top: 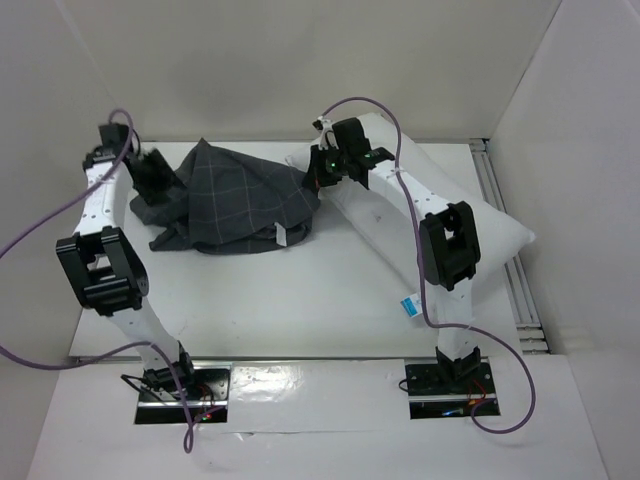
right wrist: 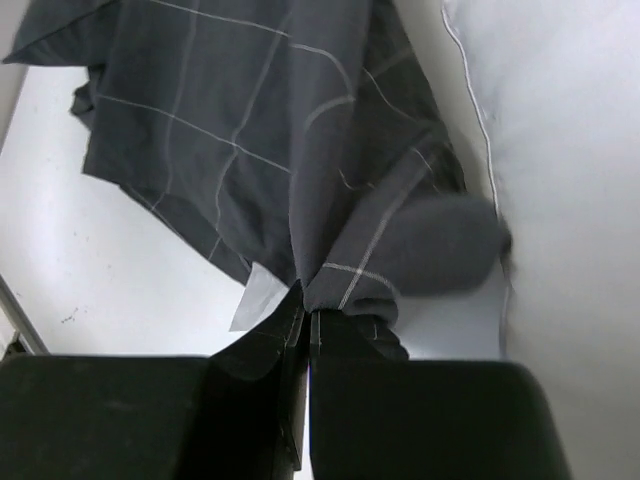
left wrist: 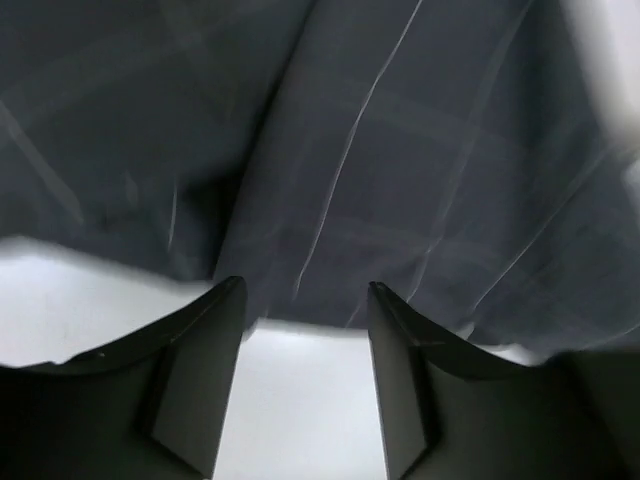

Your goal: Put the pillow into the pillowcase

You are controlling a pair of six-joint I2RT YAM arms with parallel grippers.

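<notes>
The dark grey checked pillowcase (top: 235, 200) lies bunched at the back left of the table. The white pillow (top: 480, 225) lies to its right, under the right arm, with its blue-and-white tag (top: 410, 307) near the front. My right gripper (top: 312, 180) is shut on the pillowcase's right edge (right wrist: 350, 280), next to the pillow (right wrist: 570, 180). My left gripper (top: 160, 185) is open at the pillowcase's left edge; in the left wrist view its fingertips reach over the cloth's edge.
White walls enclose the table on the left, back and right. A metal rail (top: 510, 250) runs along the right edge beside the pillow. A small white label (top: 283, 236) hangs at the pillowcase's front edge.
</notes>
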